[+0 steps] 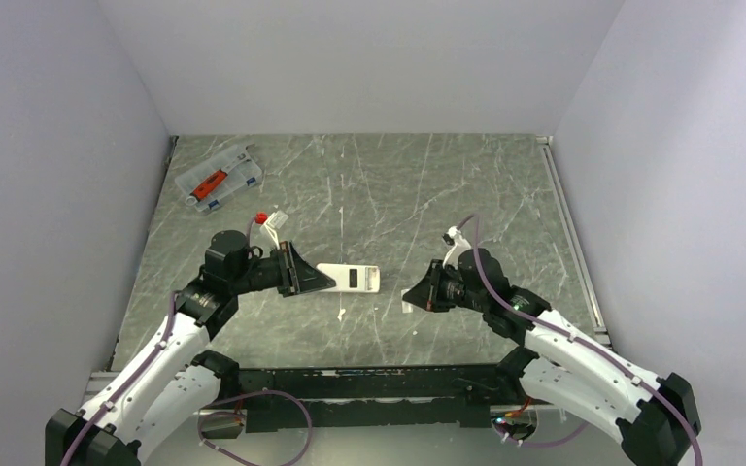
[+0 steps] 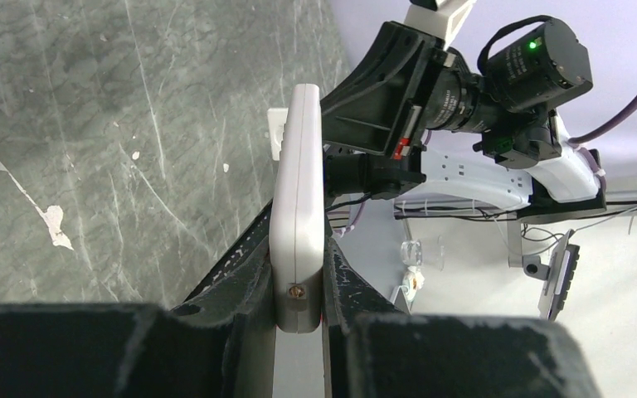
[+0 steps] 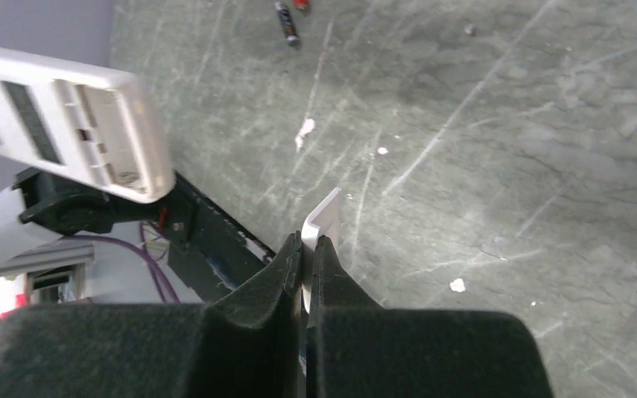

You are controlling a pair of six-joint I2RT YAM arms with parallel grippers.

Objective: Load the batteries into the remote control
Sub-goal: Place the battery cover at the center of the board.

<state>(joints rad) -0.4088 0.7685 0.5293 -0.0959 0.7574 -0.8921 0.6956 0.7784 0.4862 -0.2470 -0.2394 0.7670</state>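
Surface: grey marbled slab (image 1: pixel 466 194), scratched and chipped, stretching between pale walls.

Left pincer (image 1: pixel 313 279): gripping one short end of the slim white rectangular plastic remote control (image 1: pixel 352 279), with a black finger (image 2: pixel 232 278) pressing on each broad face.

Remote control: sticking out level from the left pincer toward the right arm, around the middle of the surface and somewhat closer to the near edge. Showing a dark window on top in the overhead view and an open ribbed recess at its free end in the right wrist view. It is not touching the surface.

Right pincer (image 1: pixel 413 294): pinching tight on a small thin white plastic plate (image 3: pixel 325 211), which is standing on edge between the fingertips. Hovering right of centre, near the near edge, and facing the free end of the remote control with a gap between them.

Batteries (image 3: pixel 287 22): two tiny cylinders, one dark and one red, lying loose on the surface at the top rim of the right wrist view, well apart from both pincers, one partly cut off by the frame.

Clear plastic organiser case (image 1: pixel 221 175): sitting in the far-left corner, holding a long red tool (image 1: pixel 212 182).
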